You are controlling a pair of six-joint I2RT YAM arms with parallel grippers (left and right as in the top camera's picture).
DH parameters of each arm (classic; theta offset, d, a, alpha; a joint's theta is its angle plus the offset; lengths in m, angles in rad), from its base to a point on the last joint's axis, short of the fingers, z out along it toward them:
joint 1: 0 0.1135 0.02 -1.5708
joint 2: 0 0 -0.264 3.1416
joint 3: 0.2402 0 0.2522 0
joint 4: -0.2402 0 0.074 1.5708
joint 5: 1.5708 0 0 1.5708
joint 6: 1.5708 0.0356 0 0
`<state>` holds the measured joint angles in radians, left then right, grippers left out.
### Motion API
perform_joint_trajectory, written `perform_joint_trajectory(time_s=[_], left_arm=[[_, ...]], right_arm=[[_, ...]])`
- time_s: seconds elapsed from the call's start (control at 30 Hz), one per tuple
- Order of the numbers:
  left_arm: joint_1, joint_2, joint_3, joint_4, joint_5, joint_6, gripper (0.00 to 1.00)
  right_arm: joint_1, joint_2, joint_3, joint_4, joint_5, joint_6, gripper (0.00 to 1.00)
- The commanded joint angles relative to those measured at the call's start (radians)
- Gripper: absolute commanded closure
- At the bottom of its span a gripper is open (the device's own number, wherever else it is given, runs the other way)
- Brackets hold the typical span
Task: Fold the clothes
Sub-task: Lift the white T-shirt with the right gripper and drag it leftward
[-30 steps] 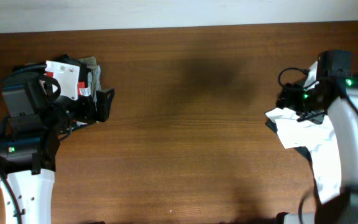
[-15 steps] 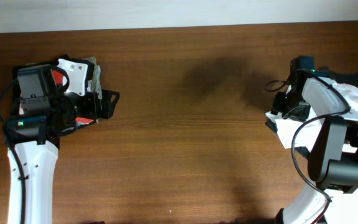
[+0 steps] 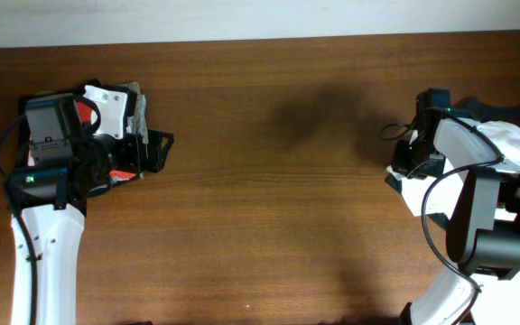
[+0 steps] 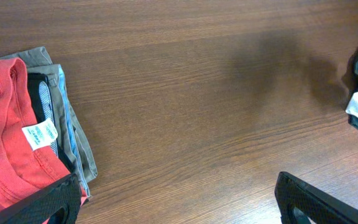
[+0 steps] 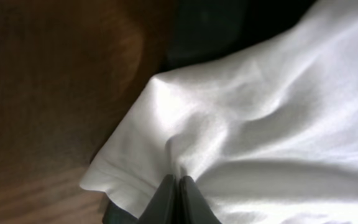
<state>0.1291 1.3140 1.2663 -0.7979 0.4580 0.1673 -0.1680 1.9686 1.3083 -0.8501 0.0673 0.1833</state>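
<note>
The clothes, a crumpled white shirt (image 3: 415, 190), lie at the table's right edge, partly under my right arm. In the right wrist view the shirt (image 5: 272, 118) fills much of the frame, with its hemmed edge at lower left. My right gripper (image 5: 179, 182) is shut on a pinched ridge of the white fabric just inside that hem. From overhead the right gripper (image 3: 406, 165) sits at the shirt's left edge. My left gripper (image 4: 182, 200) hangs open over bare wood, nothing between its fingers, and shows overhead (image 3: 156, 137) beside a stack at the left.
A stack of folded clothes (image 3: 116, 108) sits at the far left, topped by a red shirt (image 4: 5, 124) with a white label. A dark garment (image 5: 222, 28) lies under the white shirt. Wood table (image 3: 269, 199) spans the middle.
My right gripper has closed on the white shirt's edge after coming down onto it. The left arm swung a little toward the stack a second ago and has held still since.
</note>
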Motion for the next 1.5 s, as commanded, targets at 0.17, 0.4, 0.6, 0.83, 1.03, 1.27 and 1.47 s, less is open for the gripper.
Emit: perform_joint_trajectory(time_s=[0.17, 0.4, 0.6, 0.83, 1.03, 1.27, 1.47], left_arm=[[-0.002, 0.003, 0.018, 0.000, 0.017, -0.009, 0.01], [-0.002, 0.002, 0.028, 0.008, 0.018, -0.009, 0.01], [-0.002, -0.020, 0.142, 0.028, 0.000, -0.009, 0.01], [-0.004, -0.017, 0.236, -0.015, -0.080, -0.009, 0.01], [-0.313, 0.219, 0.236, -0.100, -0.080, 0.041, 0.01], [-0.527, 0.690, 0.236, 0.089, -0.119, 0.040, 0.02], [-0.618, 0.825, 0.236, 0.136, -0.412, 0.040, 0.20]], right_arm=[[0.010, -0.258, 0.083, -0.081, -0.053, -0.045, 0.96], [0.081, -0.372, 0.479, -0.270, -0.142, -0.044, 0.96], [0.673, -0.350, 0.739, -0.315, -0.154, 0.061, 0.96], [0.893, -0.439, 0.740, -0.345, 0.140, 0.106, 0.27], [0.605, -0.673, 0.740, -0.354, 0.143, 0.171, 0.27], [0.532, -0.750, 0.740, -0.479, 0.147, 0.245, 0.27], [0.532, -0.750, 0.739, -0.509, 0.147, 0.245, 0.27]])
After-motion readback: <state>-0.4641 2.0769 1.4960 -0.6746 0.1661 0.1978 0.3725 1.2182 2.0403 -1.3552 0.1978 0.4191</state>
